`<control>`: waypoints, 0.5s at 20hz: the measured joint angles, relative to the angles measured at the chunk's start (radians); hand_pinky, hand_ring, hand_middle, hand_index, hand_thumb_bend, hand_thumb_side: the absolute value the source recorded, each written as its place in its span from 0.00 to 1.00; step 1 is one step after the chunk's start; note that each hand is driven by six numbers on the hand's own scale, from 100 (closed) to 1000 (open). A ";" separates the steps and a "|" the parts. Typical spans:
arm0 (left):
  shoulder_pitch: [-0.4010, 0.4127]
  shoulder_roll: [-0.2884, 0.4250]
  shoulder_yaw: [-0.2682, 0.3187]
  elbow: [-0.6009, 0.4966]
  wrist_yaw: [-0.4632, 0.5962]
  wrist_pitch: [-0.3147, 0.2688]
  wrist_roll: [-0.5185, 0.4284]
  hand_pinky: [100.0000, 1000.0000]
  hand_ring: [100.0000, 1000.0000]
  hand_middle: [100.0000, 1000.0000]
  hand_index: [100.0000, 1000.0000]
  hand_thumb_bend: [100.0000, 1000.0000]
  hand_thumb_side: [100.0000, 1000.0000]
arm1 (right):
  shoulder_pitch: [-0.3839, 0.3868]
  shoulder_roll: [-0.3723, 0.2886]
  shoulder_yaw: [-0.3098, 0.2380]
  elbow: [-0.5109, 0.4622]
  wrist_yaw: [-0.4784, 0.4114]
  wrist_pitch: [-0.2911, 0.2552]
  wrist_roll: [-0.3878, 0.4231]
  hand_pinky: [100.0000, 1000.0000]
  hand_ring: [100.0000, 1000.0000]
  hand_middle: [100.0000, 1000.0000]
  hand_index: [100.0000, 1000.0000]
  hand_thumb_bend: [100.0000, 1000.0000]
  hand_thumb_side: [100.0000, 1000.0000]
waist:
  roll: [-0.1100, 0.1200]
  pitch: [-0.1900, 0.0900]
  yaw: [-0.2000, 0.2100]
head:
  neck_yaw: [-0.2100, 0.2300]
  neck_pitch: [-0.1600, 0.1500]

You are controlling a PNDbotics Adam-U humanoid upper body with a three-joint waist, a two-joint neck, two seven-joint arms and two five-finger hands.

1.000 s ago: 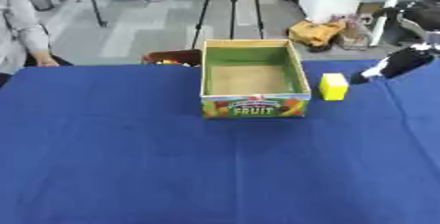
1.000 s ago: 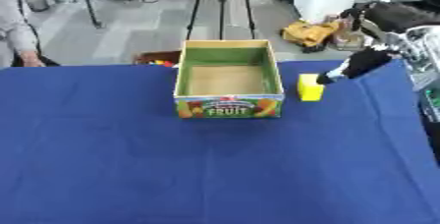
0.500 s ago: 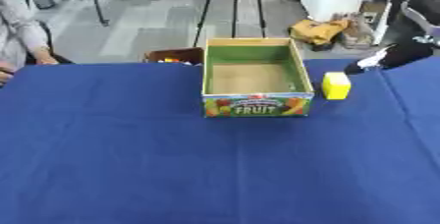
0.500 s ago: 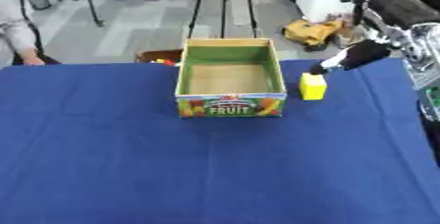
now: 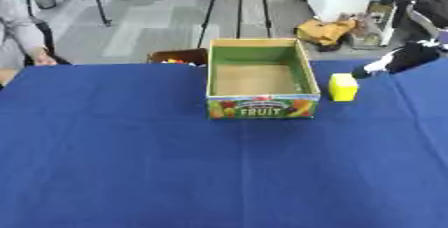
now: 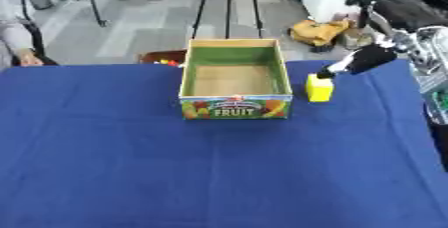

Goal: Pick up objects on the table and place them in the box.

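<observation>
- the yellow block (image 6: pixel 319 88) stands upright on the blue tabletop (image 6: pixel 219 172), just beside the right wall of the fruit box (image 6: pixel 234 78) and toward the tabletop's far edge.
- the fruit box is open-topped and looks bare inside; it sits near the middle of the far edge.
- the right robot hand (image 6: pixel 357 62) reaches in from the right edge, its dark fingertips pointing down and left at the block's upper right corner. whether they touch it cannot be told, nor whether the fingers are apart or together.
- the left robot hand shows in neither view.
- the step in hand reads as the approach to grasp the block; nothing looks lifted yet.
- to do it well, the fingers and thumb should come down on opposite faces of the block, the far and near faces, since the box wall crowds its left side.
- a push from the right would likely slide the block against the box or tip it, so closing from above seems safer.
- once held, it needs raising above the box rim before moving left, then release over the bare floor.
</observation>
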State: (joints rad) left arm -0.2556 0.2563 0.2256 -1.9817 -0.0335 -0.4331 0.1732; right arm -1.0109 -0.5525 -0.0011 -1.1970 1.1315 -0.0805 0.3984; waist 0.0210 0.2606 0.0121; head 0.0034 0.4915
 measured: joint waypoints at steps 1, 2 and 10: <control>0.000 0.000 0.000 0.000 -0.002 0.000 0.000 0.59 0.69 0.72 0.95 0.04 0.93 | -0.011 0.000 0.004 0.013 0.009 -0.006 0.014 1.00 0.98 0.63 1.00 0.50 0.59 | 0.002 0.001 0.000 | -0.001 0.000; 0.001 0.000 0.000 0.000 -0.003 0.001 0.000 0.59 0.68 0.72 0.95 0.04 0.93 | -0.025 -0.001 0.007 0.030 0.019 -0.013 0.029 1.00 0.98 0.64 1.00 0.43 0.59 | 0.003 0.001 0.001 | -0.002 0.000; 0.008 -0.001 0.000 0.000 -0.006 0.003 -0.001 0.59 0.68 0.72 0.95 0.03 0.93 | -0.091 -0.007 0.012 0.151 0.084 -0.040 0.066 1.00 0.99 0.90 1.00 0.31 0.58 | 0.009 0.005 0.003 | -0.005 0.000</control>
State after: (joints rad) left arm -0.2474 0.2556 0.2254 -1.9817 -0.0398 -0.4300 0.1724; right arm -1.1023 -0.5593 0.0106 -1.0464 1.2154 -0.1209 0.4641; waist 0.0304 0.2659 0.0151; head -0.0016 0.4916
